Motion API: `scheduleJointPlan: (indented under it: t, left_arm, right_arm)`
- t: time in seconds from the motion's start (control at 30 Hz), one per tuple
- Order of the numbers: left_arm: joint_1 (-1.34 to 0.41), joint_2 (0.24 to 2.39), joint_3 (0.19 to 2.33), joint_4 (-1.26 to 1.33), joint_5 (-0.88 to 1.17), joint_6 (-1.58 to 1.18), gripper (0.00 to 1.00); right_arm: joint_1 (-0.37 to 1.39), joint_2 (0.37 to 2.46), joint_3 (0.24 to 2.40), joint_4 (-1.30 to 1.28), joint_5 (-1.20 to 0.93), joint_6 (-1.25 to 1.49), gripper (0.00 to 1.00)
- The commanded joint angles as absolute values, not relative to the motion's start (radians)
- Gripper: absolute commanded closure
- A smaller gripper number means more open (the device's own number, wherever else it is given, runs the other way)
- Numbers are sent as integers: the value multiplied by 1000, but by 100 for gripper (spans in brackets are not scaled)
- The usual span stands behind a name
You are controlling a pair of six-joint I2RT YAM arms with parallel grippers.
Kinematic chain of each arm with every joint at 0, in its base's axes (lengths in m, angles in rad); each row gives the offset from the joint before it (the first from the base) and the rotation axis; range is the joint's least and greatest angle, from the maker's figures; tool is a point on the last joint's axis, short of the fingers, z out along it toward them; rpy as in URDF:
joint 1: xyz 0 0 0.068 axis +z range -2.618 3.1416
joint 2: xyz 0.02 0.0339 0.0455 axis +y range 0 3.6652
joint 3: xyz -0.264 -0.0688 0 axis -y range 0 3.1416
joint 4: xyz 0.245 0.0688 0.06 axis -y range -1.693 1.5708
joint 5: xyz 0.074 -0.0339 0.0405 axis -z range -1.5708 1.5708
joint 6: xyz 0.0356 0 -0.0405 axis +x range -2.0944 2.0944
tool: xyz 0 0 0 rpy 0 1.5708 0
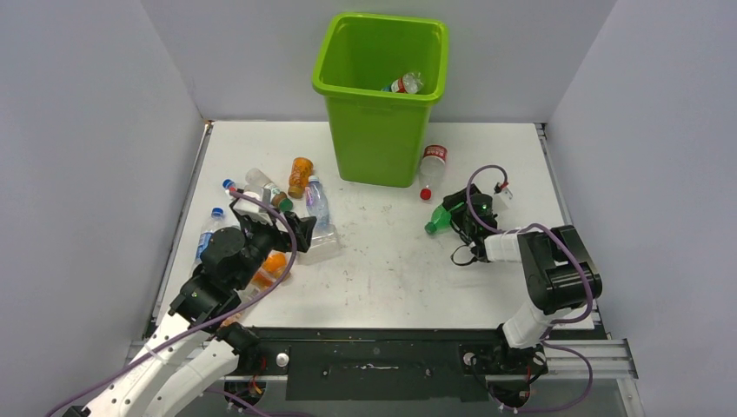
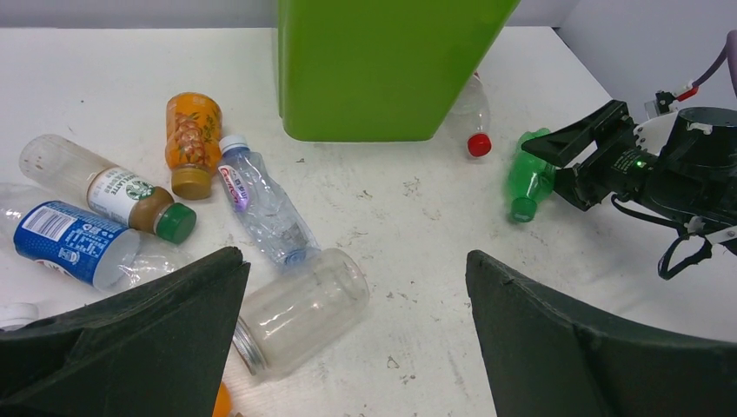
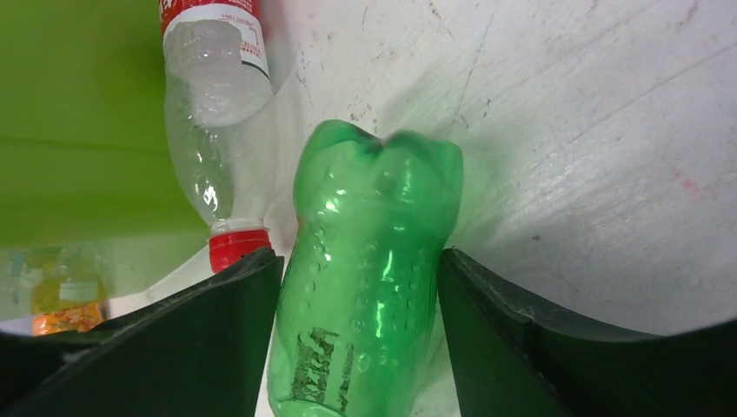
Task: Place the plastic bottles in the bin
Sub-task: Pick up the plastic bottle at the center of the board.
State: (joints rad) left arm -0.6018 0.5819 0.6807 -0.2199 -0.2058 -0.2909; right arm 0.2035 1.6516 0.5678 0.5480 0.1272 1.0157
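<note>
The step in hand is the pick-up of one bottle on the right side. The right pincer [image 3: 359, 255] has its two fingers pressed against either flank of the green bottle [image 3: 369, 261], which lies on its side on the white surface [image 1: 391, 261], not yet lifted, a little in front of the bin [image 1: 374, 130] and to its right. Just beside it lies a clear red-capped bottle [image 3: 213, 130], its body close against the bin's front right corner. The left pincer [image 2: 354, 254] hangs with its fingers wide apart and nothing between them, high over the cluster at the left: an uncapped clear bottle [image 2: 300, 313] nearest, then a pale blue-tinted bottle [image 2: 261, 204], an orange bottle [image 2: 193, 130], a green-capped bottle [image 2: 104, 191] and a blue-labelled bottle [image 2: 74, 243]. Judging from this, the next move calls for a firm hold on the slick, dented green plastic, a lift high enough to clear the bin's tall rolled rim, and a release over the opening without knocking the red-capped neighbour. The task seems at an early stage: inside the bin only a clear bottle with a red label [image 1: 407, 83] shows near the right wall, the floor below it being hidden, while most bottles are spread on the surface.
</note>
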Motion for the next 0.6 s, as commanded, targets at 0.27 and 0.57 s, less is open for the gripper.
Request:
scheduleJointPlan:
  t: [0.27,0.57]
  left_arm:
    - [-633,559,681,-174,-232,-267,4]
    - [-707,526,575,97,53,-417,4]
  right_arm:
    - [202,1527,414,670,-8,1093,66]
    - [375,852,239,623,-120,987,70]
